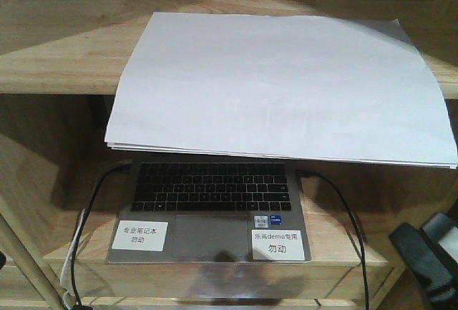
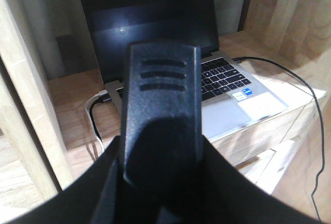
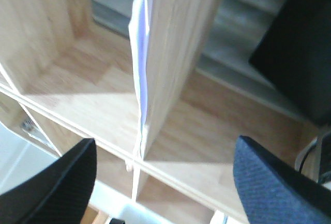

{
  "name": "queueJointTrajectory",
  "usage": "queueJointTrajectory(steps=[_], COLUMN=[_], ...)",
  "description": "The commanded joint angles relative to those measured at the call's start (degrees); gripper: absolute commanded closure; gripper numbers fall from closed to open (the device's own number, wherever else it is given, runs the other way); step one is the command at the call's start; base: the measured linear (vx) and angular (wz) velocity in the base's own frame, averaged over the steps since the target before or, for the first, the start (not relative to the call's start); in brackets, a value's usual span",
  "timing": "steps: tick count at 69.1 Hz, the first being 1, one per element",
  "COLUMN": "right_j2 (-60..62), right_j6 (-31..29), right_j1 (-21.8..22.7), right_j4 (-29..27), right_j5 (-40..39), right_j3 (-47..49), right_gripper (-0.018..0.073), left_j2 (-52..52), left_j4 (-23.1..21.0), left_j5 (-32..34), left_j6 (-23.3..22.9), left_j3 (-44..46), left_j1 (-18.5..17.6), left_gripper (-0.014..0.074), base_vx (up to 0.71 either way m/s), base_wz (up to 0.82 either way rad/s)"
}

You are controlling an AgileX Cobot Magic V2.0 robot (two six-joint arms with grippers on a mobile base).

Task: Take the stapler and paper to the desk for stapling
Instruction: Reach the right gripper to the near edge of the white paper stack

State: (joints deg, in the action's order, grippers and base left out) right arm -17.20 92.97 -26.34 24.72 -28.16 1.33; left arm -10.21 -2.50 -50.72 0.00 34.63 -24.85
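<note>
Left wrist view: left gripper (image 2: pixel 161 175) pinching a black ribbed body, judged to be the stapler (image 2: pixel 160 94); no orange patch showing; held up in front of the open laptop (image 2: pixel 207 74).
Paper: paper (image 1: pixel 279 88) lying flat on the upper shelf board (image 1: pixel 57 59), front edge overhanging above the laptop keyboard; long axis running left to right along the shelf.
Nearer arm: the right, low in the front view's right corner, below and to the right of the stack.
Right gripper: right gripper (image 3: pixel 165 182) spread wide, fingers (image 3: pixel 57 188) at either side of the wrist view; paper and board seen edge-on in line between them, ahead, apart, untouched.
Next move, judged: straight advance to bracket the overhanging edge, clear of the board.
Surface: wooden shelf boards, in every view.
</note>
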Motion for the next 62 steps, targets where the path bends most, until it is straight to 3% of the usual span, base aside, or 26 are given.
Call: queueJointTrajectory(steps=[1, 25, 43, 62], right_j2=[-5.95, -27.6, -38.66, -44.36], right_j6=[-2.4, -7.02, -8.7, -9.54], right_j1=[-0.17, -0.17, -0.17, -0.17], right_j4=[-0.21, -4.0, -10.65, -11.72], right_j5=[-8.9, -25.63, -34.07, -38.44], right_j3=[3.83, 10.19, 12.77, 16.48], right_gripper=[0.0029, 0.0029, 0.0029, 0.0036], left_j2=[-0.71, -0.71, -0.71, -0.71], left_j4=[-0.48, -0.48, -0.48, -0.48], left_j5=[6.33, 6.33, 6.33, 6.33], left_j6=[-0.49, -0.49, -0.49, -0.49], left_j3=[1.52, 1.52, 1.52, 1.52], left_j1=[-0.17, -0.17, -0.17, -0.17], left_gripper=[0.0603, 0.0603, 0.0603, 0.0603], base_vx=[0.0, 0.0, 0.0, 0.0], base_wz=[0.0, 0.0, 0.0, 0.0])
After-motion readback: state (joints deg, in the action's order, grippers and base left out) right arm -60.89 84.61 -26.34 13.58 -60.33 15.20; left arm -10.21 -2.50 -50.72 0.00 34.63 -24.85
